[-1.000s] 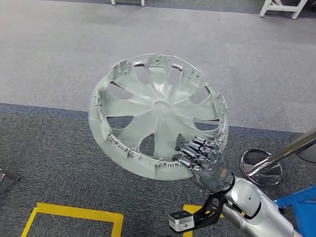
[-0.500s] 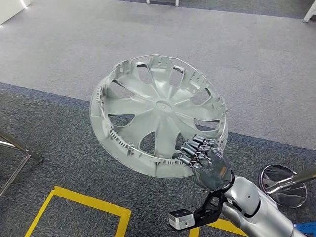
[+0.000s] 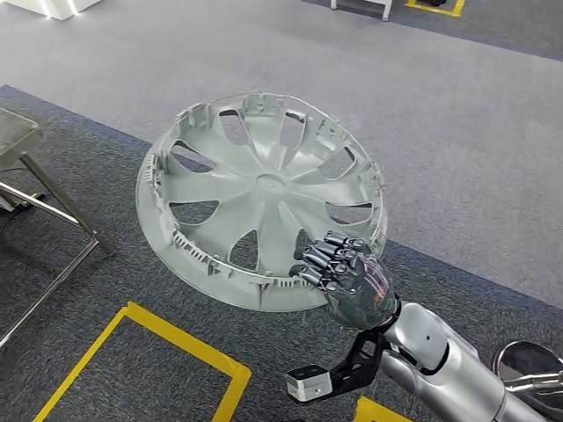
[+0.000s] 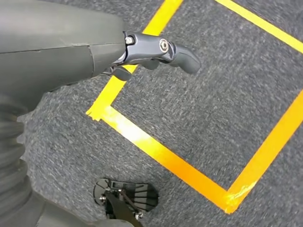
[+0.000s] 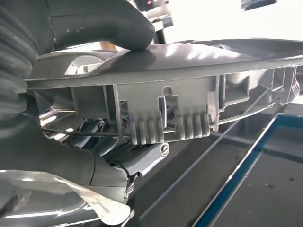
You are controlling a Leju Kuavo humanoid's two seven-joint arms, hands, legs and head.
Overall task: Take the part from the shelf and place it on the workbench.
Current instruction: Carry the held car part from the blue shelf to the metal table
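Observation:
The part is a pale grey plastic wheel cover (image 3: pixel 266 193) with several spoke openings. It hangs in the air over the floor, tilted, hollow side up. My right hand (image 3: pixel 348 281) grips its near rim, fingers curled over the edge from above. The right wrist view is close on the ribbed rim (image 5: pixel 168 71), with the thumb (image 5: pixel 100 19) pressed on one face and dark fingers on the other. My left hand (image 4: pixel 153 49) hangs over the carpet with a finger stretched out and nothing in it.
Dark carpet with yellow tape lines (image 3: pixel 179 343) lies below, and a lighter grey floor strip (image 3: pixel 431 132) beyond. A slanted metal frame (image 3: pixel 53 220) stands at the left. A round chrome base (image 3: pixel 531 369) sits at the lower right.
The whole picture has shifted, so the camera has turned: the metal frame has come in at the left and the chrome base has slid right. The wheel cover stays in my right hand.

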